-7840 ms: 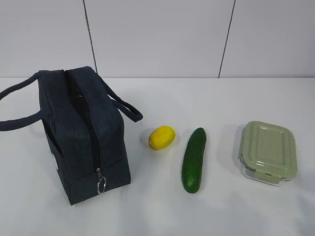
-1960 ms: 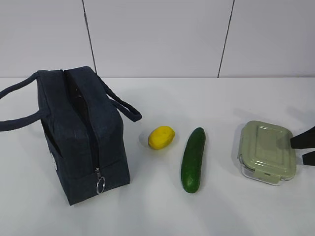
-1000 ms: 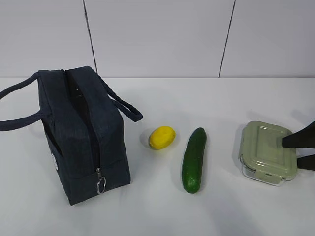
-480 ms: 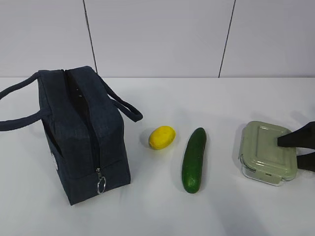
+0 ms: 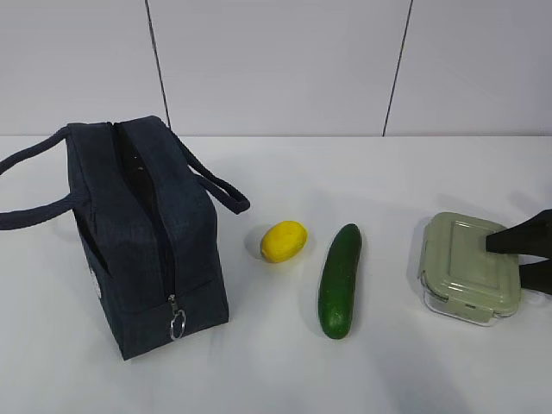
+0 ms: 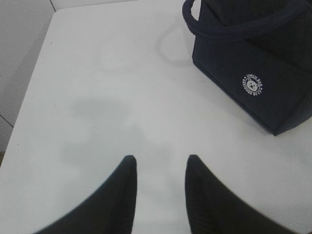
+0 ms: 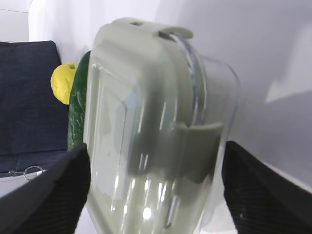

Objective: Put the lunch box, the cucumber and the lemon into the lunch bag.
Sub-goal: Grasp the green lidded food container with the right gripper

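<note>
right gripper [image 7: 156, 185] jaws spread wide, straddling sage-lidded clear glass lunch box [image 5: 470, 266], not clamping. yellow oval lemon [image 5: 284, 241], dark green cucumber [image 5: 340, 280] sitting beside navy fabric lunch bag [image 5: 147, 233]. nothing bagged.

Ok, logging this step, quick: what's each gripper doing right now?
Left gripper: open, empty, above bare table.
Right gripper: open, straddling the green-lidded glass lunch box, not clamped.
</note>
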Tool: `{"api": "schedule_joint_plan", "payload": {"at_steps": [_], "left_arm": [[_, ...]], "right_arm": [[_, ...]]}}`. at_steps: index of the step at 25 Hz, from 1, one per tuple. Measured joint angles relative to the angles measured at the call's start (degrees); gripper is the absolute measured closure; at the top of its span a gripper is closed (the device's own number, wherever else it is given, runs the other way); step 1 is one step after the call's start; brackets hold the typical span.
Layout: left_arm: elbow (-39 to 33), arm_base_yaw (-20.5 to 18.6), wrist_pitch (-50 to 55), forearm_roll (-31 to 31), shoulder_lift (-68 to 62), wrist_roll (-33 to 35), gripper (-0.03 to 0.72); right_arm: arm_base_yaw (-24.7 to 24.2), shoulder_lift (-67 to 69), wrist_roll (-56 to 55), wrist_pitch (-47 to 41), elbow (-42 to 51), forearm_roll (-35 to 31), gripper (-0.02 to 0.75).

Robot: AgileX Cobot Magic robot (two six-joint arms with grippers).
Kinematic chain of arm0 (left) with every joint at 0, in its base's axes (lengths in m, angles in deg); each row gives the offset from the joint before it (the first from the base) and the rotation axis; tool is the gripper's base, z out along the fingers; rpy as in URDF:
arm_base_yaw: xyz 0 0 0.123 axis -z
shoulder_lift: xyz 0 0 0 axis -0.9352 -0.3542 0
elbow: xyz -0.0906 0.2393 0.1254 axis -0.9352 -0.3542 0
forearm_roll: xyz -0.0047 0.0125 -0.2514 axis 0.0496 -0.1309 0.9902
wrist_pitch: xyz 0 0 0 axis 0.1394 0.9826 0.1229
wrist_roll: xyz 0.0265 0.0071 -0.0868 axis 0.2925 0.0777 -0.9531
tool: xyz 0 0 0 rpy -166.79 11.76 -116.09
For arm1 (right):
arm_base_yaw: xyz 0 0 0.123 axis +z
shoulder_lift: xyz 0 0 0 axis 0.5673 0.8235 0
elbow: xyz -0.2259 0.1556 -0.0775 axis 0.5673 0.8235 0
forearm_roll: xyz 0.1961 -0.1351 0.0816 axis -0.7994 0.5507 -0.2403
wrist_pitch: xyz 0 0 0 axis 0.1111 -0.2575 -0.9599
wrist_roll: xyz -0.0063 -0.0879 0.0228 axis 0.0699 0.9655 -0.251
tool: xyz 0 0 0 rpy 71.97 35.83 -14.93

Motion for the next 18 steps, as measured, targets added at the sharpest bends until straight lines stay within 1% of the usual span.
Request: {"api": "schedule_joint_plan", "payload": {"at_steps": [13,18], "left_arm": [[0.00,0.00,0.00,0.00,0.00,0.00,0.445],[0.00,0.00,0.00,0.00,0.00,0.00,0.445]], "right_arm": [[0.00,0.24,1.74,-0.11,0.00,0.00,0.141],[0.10,2.68,1.88,-0.19,0.00,0.38,0.142]]}}
